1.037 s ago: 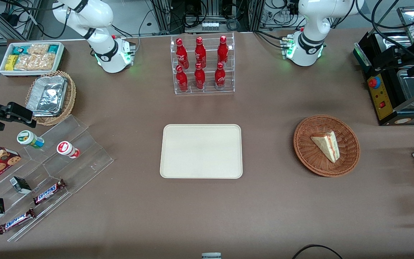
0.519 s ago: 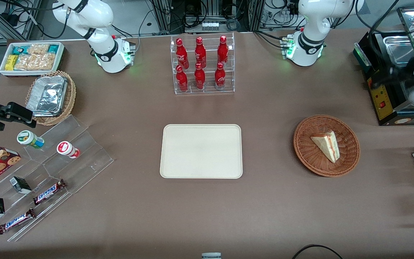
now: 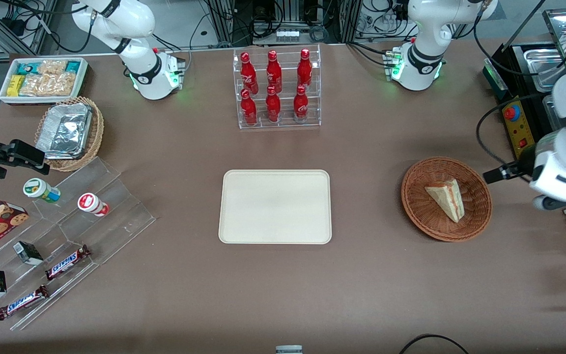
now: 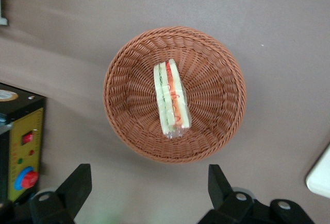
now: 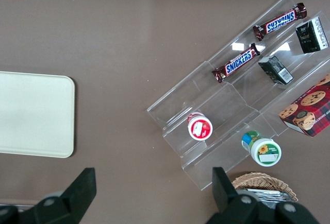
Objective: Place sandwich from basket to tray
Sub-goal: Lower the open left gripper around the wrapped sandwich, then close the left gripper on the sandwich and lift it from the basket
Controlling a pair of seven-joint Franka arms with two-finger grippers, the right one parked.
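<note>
We see the working arm bent over its end of the surface (image 3: 371, 285), its white wrist hanging just beside the basket (image 3: 446, 198), toward the working arm's end and above the brown covering. Its claw (image 4: 149, 195) is spread wide, the two dark fingers (image 4: 76, 188) well apart with nothing between them, and it hovers beside the basket's rim rather than over the sandwich (image 3: 445, 198).

Going across the front view from the parked arm's end, we find a clear stepped stand (image 3: 67, 231) carrying chocolate bars and small cups, then the tray (image 3: 275, 206) near the middle, with a clear rack of red bottles (image 3: 276, 88) farther from the front camera than the tray. The basket comes next, well apart from the tray, and a black box with a red button (image 3: 518, 132) stands near it.

The surface is a matte brown sheet, flat and plain. The tray is a smooth cream rectangle with rounded corners and a low rim. The basket is round, shallow, reddish-brown woven wicker. The sandwich lies inside it near the centre, a pale bread wedge with red and green layers along its cut edge, seemingly in clear wrap.
</note>
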